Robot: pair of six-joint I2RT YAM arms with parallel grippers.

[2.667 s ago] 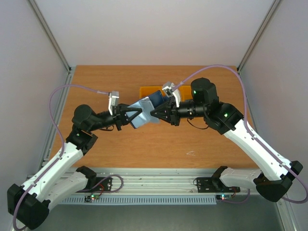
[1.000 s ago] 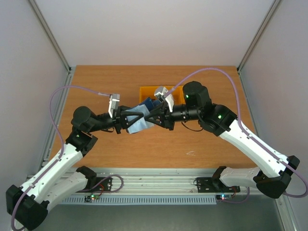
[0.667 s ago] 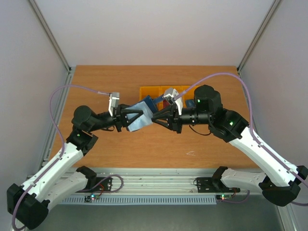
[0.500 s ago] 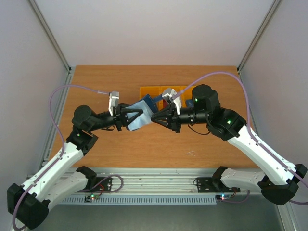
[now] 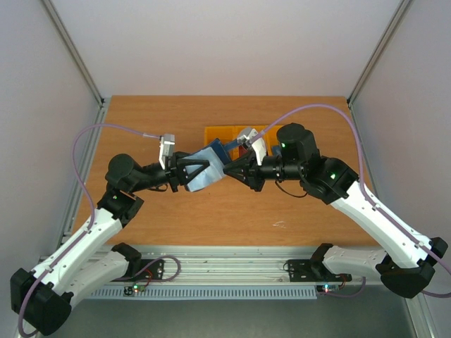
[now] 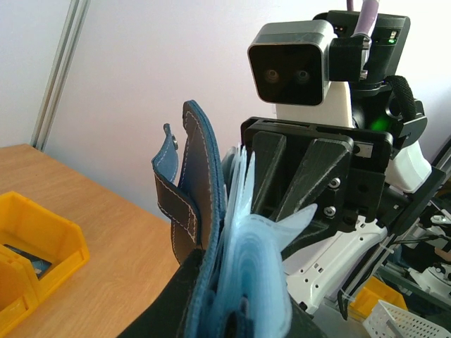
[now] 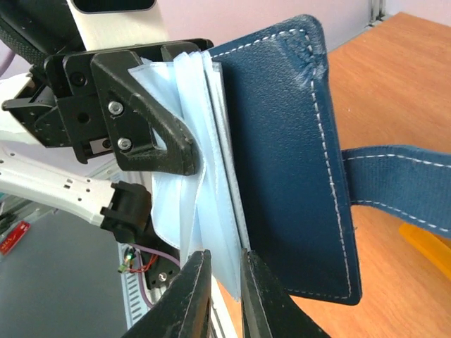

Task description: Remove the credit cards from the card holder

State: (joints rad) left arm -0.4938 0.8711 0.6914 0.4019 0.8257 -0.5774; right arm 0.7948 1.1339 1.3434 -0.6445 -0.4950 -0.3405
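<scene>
- Card holder [image 7: 282, 155] sat clamped in the left claw [image 5: 199, 171], sleeves [image 7: 201, 211] fanned.
- Right claw [image 7: 224, 266], nearly shut on a sleeve edge, needed the card alone, pulled straight.

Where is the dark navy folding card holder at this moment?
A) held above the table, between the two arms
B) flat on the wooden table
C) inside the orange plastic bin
A: the dark navy folding card holder is off the wooden table, clamped in the left arm's jaws, with the right arm's jaws pinching the edge of its clear sleeves.
</scene>
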